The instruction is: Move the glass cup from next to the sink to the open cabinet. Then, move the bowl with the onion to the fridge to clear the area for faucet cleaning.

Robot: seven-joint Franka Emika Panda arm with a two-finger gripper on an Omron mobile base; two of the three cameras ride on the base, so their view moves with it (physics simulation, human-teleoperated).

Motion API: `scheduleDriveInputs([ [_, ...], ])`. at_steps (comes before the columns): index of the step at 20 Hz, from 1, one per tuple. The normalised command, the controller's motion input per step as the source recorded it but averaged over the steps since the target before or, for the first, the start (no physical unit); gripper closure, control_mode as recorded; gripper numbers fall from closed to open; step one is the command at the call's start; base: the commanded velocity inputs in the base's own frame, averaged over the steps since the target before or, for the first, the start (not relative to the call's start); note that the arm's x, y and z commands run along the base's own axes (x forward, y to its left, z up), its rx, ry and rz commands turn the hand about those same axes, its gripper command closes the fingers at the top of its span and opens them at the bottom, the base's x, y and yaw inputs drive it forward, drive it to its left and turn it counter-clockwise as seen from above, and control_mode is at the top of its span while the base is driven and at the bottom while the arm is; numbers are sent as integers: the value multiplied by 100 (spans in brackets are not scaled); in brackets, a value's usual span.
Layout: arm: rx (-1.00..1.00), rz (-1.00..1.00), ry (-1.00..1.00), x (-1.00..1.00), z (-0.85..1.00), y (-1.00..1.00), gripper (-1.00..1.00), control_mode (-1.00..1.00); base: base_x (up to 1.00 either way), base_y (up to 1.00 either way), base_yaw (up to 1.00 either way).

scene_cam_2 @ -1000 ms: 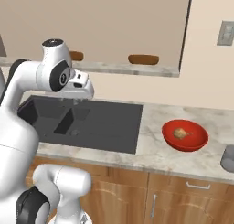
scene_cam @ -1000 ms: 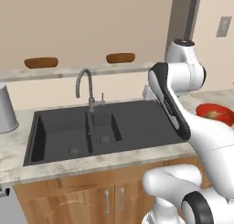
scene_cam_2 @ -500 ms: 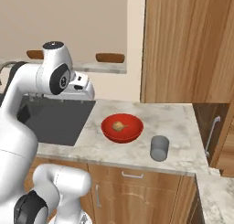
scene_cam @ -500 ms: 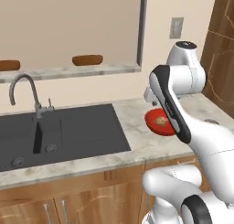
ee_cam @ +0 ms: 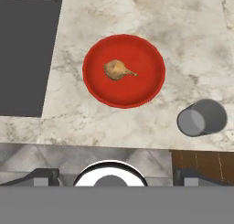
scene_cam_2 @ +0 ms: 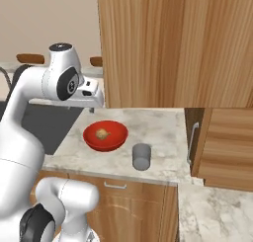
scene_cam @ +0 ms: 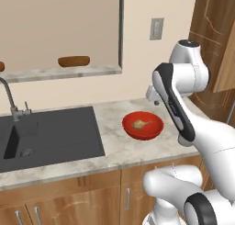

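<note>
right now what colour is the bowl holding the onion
Bright red; the bowl shows best in the hand view, with the tan onion inside.

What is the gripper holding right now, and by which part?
Nothing. The gripper is open and empty, up above the counter; the cup and the bowl with the onion sit untouched below.

Dark brown oval chair back behind marble ledge, near its right end; grey wall outlet above countertop.

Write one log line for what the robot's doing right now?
gripper: open, empty, above counter | glass cup: on counter beside bowl | onion: in bowl
</note>
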Motion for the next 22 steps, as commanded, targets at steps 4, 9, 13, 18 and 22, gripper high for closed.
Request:
scheduleDriveInputs([
  [4, 0, 0, 0, 0, 0, 0, -100, 100, 21, 9, 0],
  [9, 0, 0, 0, 0, 0, 0, -100, 100, 59, 9, -5],
  [13, 0, 0, 0, 0, 0, 0, -100, 100, 65, 0, -9],
  [18, 0, -1, 1, 6, -8, -4, -100, -100, 39, -1, -8],
  [22, -6, -3, 11, 53, -66, -33, -100, -100, 0, 0, 0],
])
